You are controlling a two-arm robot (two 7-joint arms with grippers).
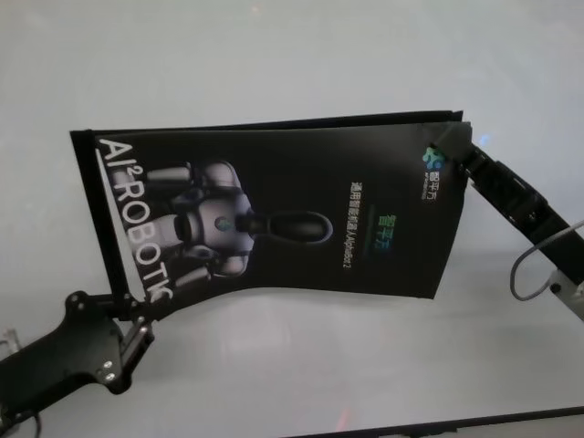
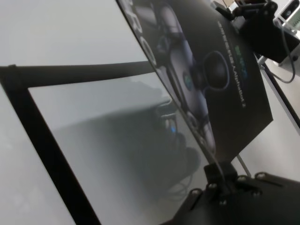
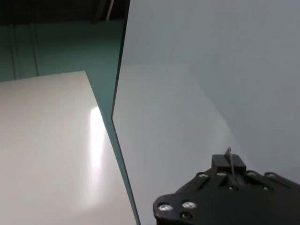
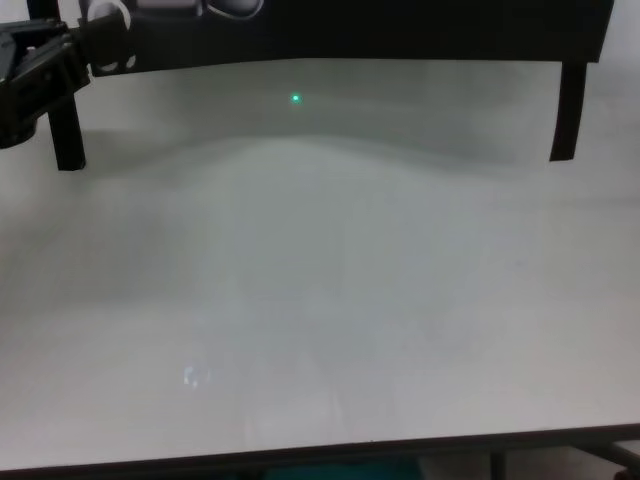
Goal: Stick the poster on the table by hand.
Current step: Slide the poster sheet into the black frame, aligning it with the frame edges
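The poster, a black sheet with a grey-white robot picture and white lettering, hangs bowed in the air above the white table. My left gripper is shut on its near left corner. My right gripper is shut on its far right corner. The left wrist view looks along the printed face of the poster, with its edge pinched between the fingers. In the right wrist view a thin sheet edge stands out of the shut jaws. From the chest, the poster's lower edge runs across the top.
Two narrow black strips lie on the table under the poster. A grey cable loops beside my right forearm. The table's dark near edge runs along the bottom, with teal floor beyond the table's side.
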